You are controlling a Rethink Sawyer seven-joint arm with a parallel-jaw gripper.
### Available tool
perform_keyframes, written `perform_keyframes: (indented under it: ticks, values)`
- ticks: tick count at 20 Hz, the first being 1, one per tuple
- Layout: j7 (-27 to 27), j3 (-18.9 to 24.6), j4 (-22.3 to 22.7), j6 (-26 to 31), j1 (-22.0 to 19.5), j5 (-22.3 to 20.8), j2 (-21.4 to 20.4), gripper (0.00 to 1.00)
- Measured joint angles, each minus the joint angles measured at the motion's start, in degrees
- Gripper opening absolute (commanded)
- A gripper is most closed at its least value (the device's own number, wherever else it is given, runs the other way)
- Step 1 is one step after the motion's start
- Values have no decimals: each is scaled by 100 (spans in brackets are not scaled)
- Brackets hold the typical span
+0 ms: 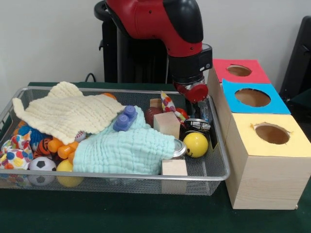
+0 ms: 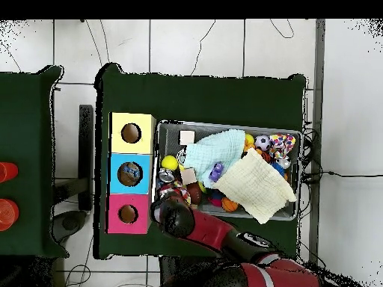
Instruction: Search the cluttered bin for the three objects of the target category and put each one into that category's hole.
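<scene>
While the arm hangs at centre frame:
Gripper point(image 1: 204, 109): low in the bin's right end; jaw state cannot be told.
Wire bin point(image 1: 216, 177): lower left.
Can point(image 1: 197, 125): just below gripper, beside yellow ball point(image 1: 195, 144).

The arm point(image 1: 165, 24) is showing glossy red shells with black rounded joint covers, bulky and smooth. A black cylindrical wrist section point(image 1: 190, 65) is sitting below them, ending in a round red cap point(image 1: 196, 92). Behind, the pedestal point(image 1: 131, 53) is appearing as a black column.
</scene>
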Motion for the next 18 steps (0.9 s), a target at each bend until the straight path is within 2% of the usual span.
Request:
perform_keyframes:
  ticks: [3,18]
  values:
    - [0,2,-1,-85,-13,-90,18,0]
    - [1,118,-17,-1210,-143,-392,439,0]
